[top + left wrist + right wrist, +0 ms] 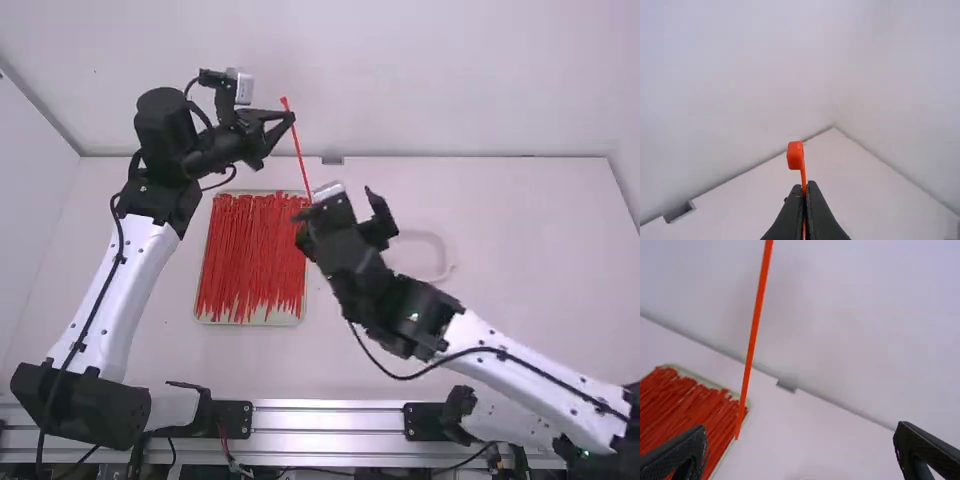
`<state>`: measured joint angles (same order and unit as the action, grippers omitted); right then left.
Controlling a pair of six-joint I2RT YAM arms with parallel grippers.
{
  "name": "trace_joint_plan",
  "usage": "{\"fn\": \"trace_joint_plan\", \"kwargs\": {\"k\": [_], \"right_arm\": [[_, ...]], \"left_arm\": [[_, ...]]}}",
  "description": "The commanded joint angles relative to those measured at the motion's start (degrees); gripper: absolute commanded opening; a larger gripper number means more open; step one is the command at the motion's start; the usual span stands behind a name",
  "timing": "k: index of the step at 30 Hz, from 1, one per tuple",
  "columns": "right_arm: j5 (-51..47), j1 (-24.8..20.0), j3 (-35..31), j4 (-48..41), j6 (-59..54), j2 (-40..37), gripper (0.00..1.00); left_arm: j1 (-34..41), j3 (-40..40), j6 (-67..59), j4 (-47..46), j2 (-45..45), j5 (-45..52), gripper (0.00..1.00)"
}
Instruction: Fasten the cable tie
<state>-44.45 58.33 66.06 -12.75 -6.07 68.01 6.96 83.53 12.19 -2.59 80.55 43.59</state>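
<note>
Nearest the arm bases, a flat pale rectangular tray [250, 321] lies on the white table [540, 230], loaded with a dense pile of red plastic cable ties [250, 255]. Just past the tray's far right corner, the right gripper [342, 207] hangs above the table with its jaws spread wide and nothing between them. A thin white loop [441, 256] lies on the table off to its right. Farther back and higher, the left gripper [288, 118] is clamped tight on a single red plastic cable tie [298, 150]. It pinches the tie just below the head [795, 155], so the long strap [754, 335] slopes down toward the right gripper. Judged step: the tie is lifted and presented but not yet looped. The next move probably calls for the right gripper to close on the free tail, bend it round and feed it into the head; alignment with the small slot looks like the critical tolerance. The left wrist view shows the head standing clear above the closed fingertips, a detail too small to read from the high view. The right wrist view shows the tail ending beside one finger, touching neither.
</note>
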Motion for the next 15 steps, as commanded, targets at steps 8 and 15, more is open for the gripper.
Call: {"fn": "trace_joint_plan", "kwargs": {"k": [8,15], "right_arm": [[64.26,-23.43,1.44,-3.56,-8.00,-6.60,0.99],[87.41,-34.75,1.42,-0.70,-9.25,-4.22,0.99]], "left_arm": [[-0.22,1.05,-8.17,0.00,-0.20,19.89,0.02],[-0.22,1.05,-7.54,1.14,-0.20,24.79,0.02]]}}
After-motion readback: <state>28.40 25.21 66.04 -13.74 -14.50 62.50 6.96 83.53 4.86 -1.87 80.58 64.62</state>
